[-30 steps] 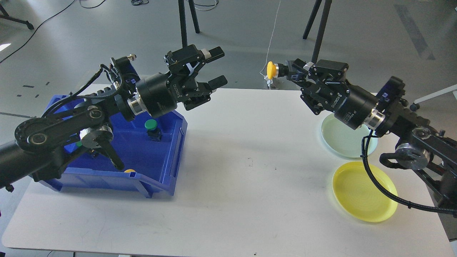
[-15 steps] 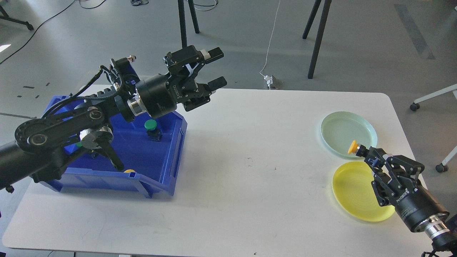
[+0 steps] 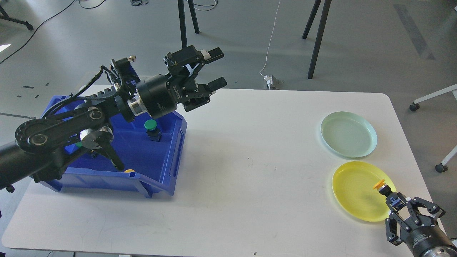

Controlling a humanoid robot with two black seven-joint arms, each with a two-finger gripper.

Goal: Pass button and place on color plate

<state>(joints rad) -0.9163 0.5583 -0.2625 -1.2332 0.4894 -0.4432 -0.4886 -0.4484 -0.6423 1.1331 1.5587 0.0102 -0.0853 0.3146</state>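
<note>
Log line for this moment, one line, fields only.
phase: placing | right gripper: shut on yellow button, over yellow plate | left gripper: open, empty, above blue bin | green plate: empty

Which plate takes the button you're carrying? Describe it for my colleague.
On the white table's right side lie two round plates. It's the one nearer me, under the button in my right gripper: the yellow plate, not the pale green plate.

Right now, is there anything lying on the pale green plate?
No: the pale green plate is bare, while the yellow button in the right gripper is over the yellow plate.
</note>
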